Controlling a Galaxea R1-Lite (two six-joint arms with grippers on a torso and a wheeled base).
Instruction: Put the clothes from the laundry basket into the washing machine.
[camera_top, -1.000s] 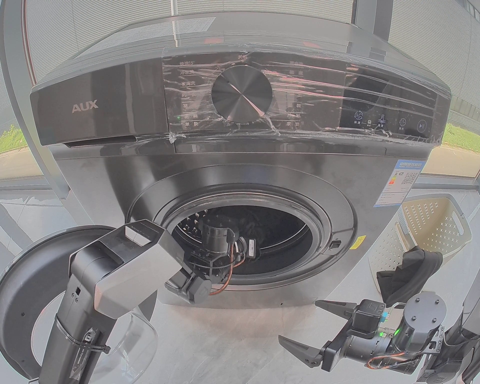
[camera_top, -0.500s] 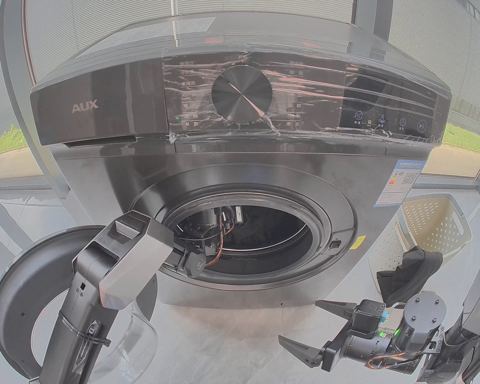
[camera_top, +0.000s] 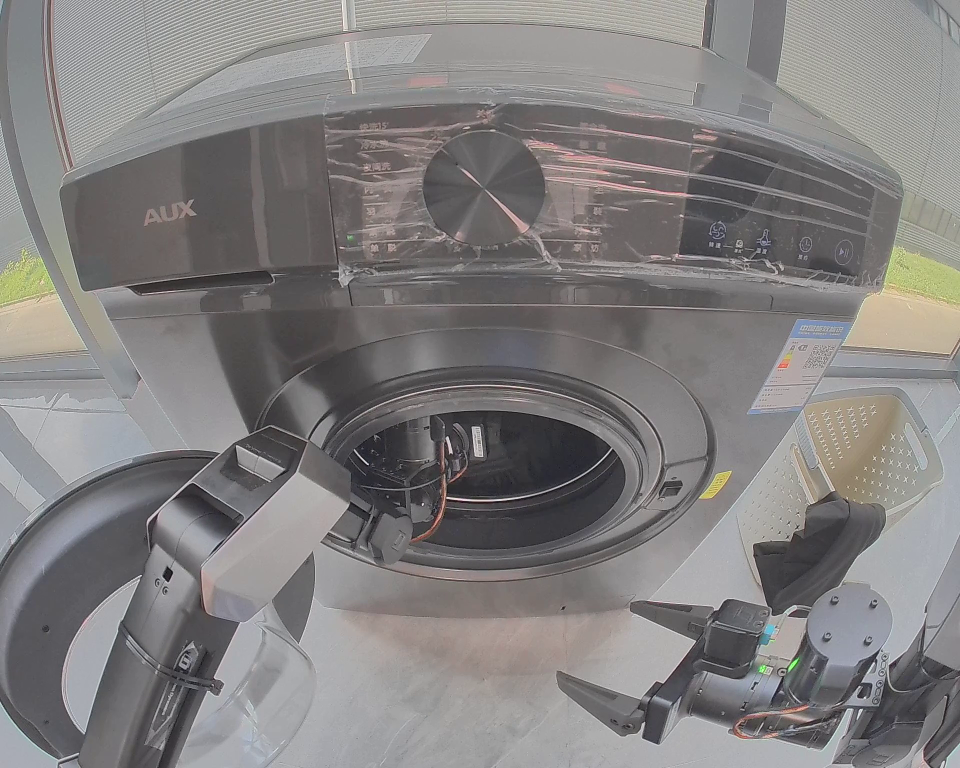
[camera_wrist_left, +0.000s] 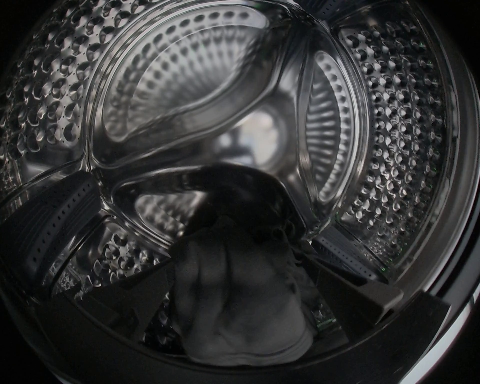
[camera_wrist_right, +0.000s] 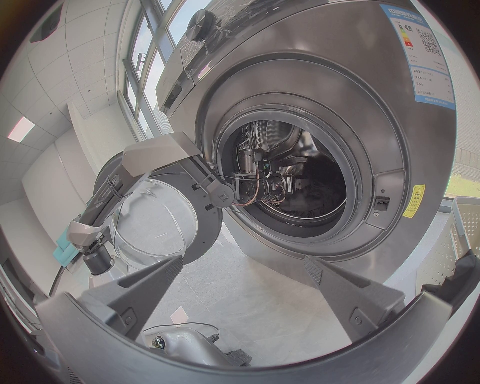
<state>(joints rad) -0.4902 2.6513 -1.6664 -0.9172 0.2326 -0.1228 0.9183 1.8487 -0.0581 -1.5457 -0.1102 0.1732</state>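
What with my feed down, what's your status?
Left gripper open inside drum, dark garment before it. Right gripper open, empty. Black cloth draped on basket. Door open, nothing blocking.

Left arm (camera_top: 250, 520) extends from 8 o'clock toward centre, left gripper (camera_wrist_left: 239, 277) fingers apart; right gripper (camera_top: 598, 643) at 4 o'clock, level, fingers spread wide, pointing toward 9 o'clock.

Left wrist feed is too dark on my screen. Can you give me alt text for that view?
A crumpled dark grey cloth lies low in the perforated steel washing machine drum, flanked by the spread dark fingers of the open left gripper. Whether the fingers touch the cloth cannot be told. The drum's shiny embossed back curves round behind it.
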